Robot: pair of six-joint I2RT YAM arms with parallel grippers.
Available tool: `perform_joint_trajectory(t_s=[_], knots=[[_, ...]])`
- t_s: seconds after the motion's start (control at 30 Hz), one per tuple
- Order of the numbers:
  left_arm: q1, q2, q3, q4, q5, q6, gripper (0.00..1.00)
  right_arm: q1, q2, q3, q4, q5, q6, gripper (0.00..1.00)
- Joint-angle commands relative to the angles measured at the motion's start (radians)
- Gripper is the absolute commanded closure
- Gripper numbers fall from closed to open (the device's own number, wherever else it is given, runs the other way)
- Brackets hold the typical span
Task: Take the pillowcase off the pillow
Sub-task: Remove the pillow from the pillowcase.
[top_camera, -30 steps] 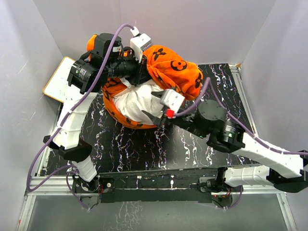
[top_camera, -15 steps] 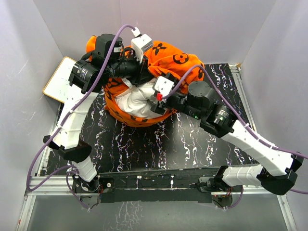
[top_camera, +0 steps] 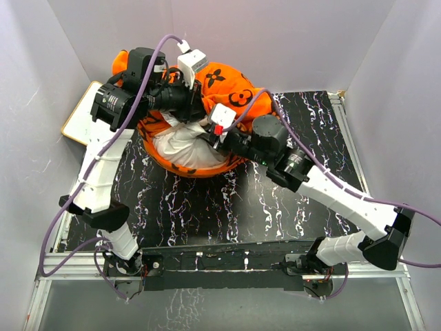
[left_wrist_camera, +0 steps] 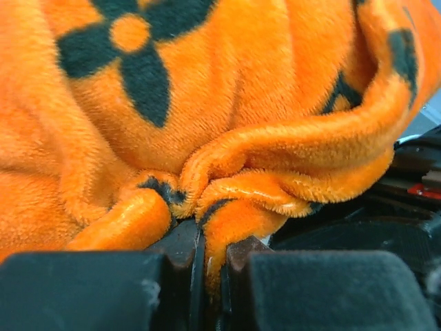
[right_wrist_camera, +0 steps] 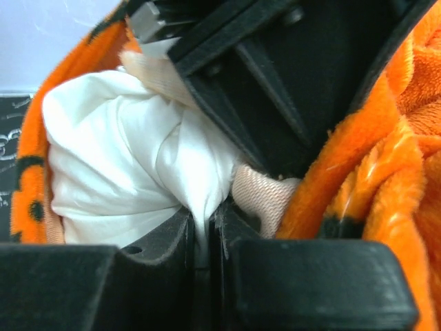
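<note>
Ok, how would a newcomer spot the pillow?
At the far end of the black marbled table sits the orange pillowcase. The pillow is the crumpled white mass bulging from its opening, soft and plain, unlike the patterned plush around it.

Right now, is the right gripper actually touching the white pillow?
Touching. The right wrist view shows the right gripper pinched shut on a fold of the white pillow, with the fabric squeezed between its jaws.

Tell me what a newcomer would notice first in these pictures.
The bright orange pillowcase with black motifs, bunched at the far left of the black marbled table, grabs the eye. The white pillow bulges out of its open mouth toward the near side. There the left gripper pinches an orange fold and the right gripper pinches white pillow fabric.
</note>
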Motion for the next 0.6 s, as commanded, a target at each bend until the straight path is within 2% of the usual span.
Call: perform_joint_trajectory(t_s=[0.0, 0.1, 0.2, 0.37, 0.57], knots=[[0.044, -0.022, -0.075, 0.178, 0.054, -0.090, 1.00, 0.118, 0.011, -0.147, 0.031, -0.064, 0.148, 0.92], [0.049, -0.064, -0.153, 0.327, 0.030, -0.114, 1.00, 0.174, -0.019, -0.218, 0.073, -0.036, 0.182, 0.92], [0.050, -0.063, -0.159, 0.440, 0.010, -0.138, 1.00, 0.228, -0.043, -0.278, 0.093, -0.012, 0.214, 0.92], [0.049, -0.040, -0.138, 0.548, -0.034, -0.151, 1.00, 0.285, -0.073, -0.341, 0.095, -0.014, 0.255, 0.92], [0.049, -0.038, -0.155, 0.650, -0.175, -0.137, 1.00, 0.337, -0.116, -0.371, 0.050, 0.022, 0.290, 0.92]])
